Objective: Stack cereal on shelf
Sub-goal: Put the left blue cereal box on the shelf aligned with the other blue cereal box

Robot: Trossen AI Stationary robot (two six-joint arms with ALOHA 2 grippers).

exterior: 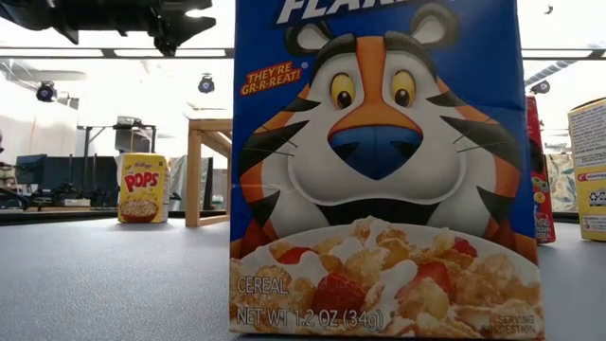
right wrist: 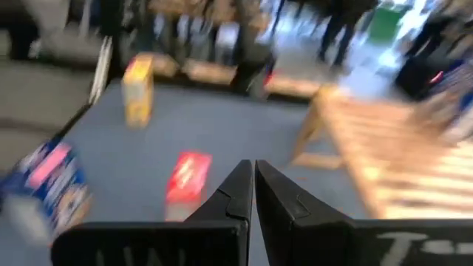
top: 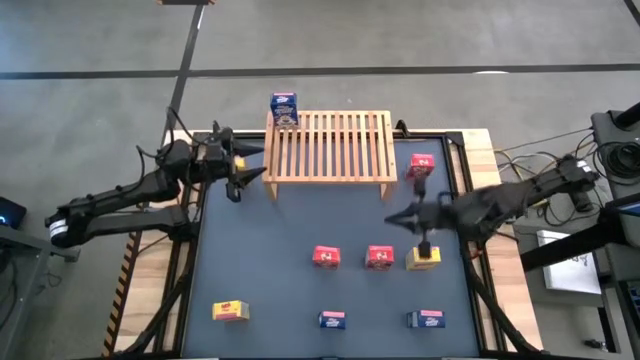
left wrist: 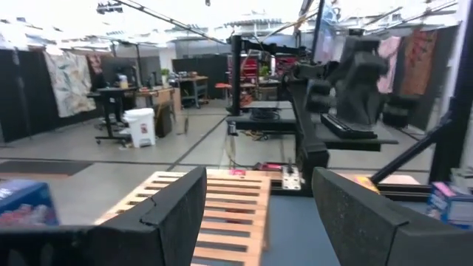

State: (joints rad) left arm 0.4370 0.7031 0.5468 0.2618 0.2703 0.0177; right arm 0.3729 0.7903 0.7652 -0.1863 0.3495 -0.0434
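At the upper centre of the high view, the shelf is seen on the table, with one blue cereal box at its upper-left corner. The left end effector is held open and empty just left of the shelf. The right end effector is shut on nothing at centre right, above a yellow box; the remaining boxes are spread over the table.

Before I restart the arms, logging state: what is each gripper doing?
Left gripper: fingers open, holding nothing.
Right gripper: fingers closed, holding nothing.
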